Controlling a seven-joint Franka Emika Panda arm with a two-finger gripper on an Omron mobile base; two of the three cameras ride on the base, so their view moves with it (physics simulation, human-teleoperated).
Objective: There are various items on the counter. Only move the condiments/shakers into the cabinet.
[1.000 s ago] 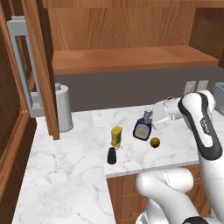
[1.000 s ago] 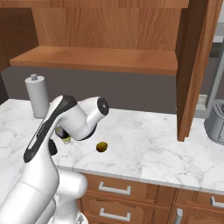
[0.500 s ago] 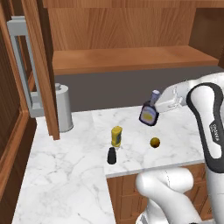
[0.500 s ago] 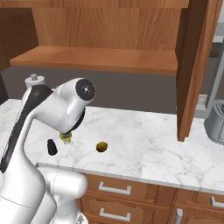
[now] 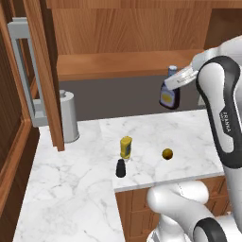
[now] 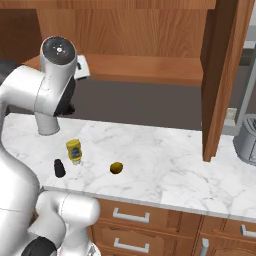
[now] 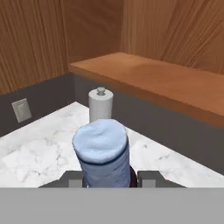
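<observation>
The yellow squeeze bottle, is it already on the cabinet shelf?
No, the yellow squeeze bottle stands on the counter beside the black shaker.

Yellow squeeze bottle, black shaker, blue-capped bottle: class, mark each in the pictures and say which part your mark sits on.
yellow squeeze bottle (image 5: 125, 147): left base view, on its body.
black shaker (image 5: 121, 168): left base view, on its side.
blue-capped bottle (image 7: 103, 153): hand view, on the blue cap.

Marble counter (image 5: 71, 189), wood-grain cabinet (image 5: 123, 64)
</observation>
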